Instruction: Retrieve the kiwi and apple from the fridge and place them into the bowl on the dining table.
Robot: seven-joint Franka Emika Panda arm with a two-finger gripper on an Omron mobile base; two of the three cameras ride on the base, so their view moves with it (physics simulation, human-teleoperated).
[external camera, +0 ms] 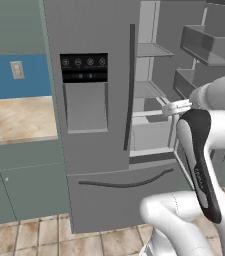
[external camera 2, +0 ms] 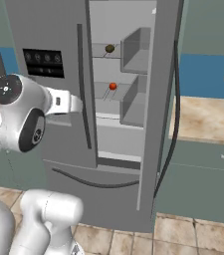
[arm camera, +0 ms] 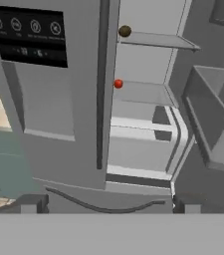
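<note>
The fridge [arm camera: 58,124] stands with its right door open. The kiwi [arm camera: 125,31] rests at the left edge of the upper shelf; the apple [arm camera: 118,83] at the left edge of the shelf below. Both lie ahead of and above the gripper [arm camera: 108,204], which is released and empty.

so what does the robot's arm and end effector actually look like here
The arm is glossy white with rounded, tube-like links and fat bulbous joints. A long black panel with faint grey lettering runs down one link. In the right base view a joint cap shows as a dark grey disc with a light ring. The end effector shows as two small dark grey, blocky fingertips. No loose cables are visible.
</note>
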